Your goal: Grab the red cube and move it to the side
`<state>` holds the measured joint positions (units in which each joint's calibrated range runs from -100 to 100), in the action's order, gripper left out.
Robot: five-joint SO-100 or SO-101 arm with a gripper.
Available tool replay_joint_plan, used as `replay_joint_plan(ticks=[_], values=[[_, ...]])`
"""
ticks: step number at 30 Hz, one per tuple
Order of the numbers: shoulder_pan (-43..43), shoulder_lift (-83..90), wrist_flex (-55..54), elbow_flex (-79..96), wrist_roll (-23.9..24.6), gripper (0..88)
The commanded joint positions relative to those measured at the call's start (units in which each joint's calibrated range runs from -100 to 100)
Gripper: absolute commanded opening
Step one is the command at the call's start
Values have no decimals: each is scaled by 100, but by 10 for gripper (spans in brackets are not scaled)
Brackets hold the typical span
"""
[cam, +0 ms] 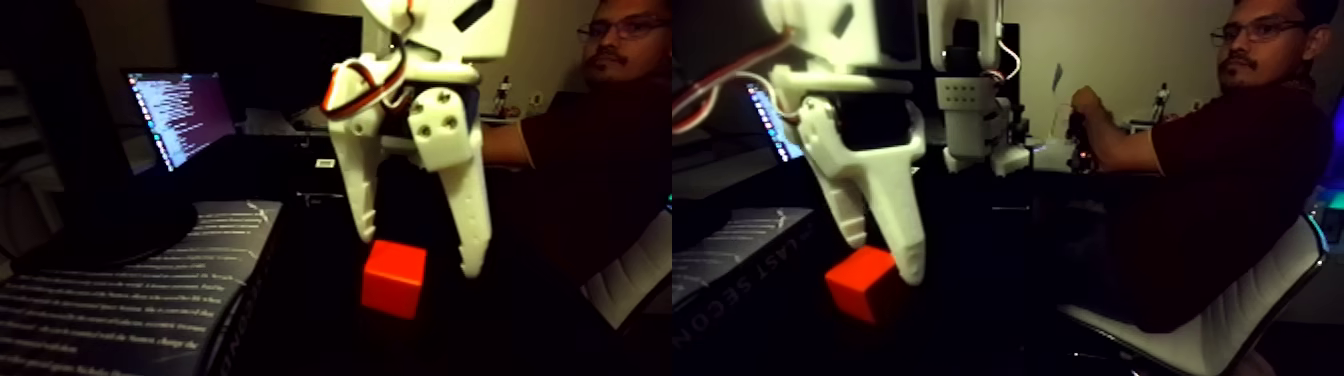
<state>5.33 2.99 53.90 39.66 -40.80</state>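
The white gripper (418, 248) hung spread open, and the red cube (394, 279) sat just below between its fingertips.

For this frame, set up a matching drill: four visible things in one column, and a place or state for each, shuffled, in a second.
Both halves of the fixed view show them.

Things:
1. small orange-red cube
2. white plastic gripper
3. open laptop with lit screen
4. dark book with white print

Places or states:
A. at far left, behind the book
B. open, fingers pointing down above the cube
C. on the dark table, just below the fingertips
D. lying flat at lower left

Pairs: 1-C, 2-B, 3-A, 4-D
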Motion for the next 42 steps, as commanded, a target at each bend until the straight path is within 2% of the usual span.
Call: replay_joint_plan(ticks=[1,34,42], values=[[-17,-30,-43,-242,14,305],[175,-509,-246,-460,68,303],[158,-685,-263,-378,41,264]])
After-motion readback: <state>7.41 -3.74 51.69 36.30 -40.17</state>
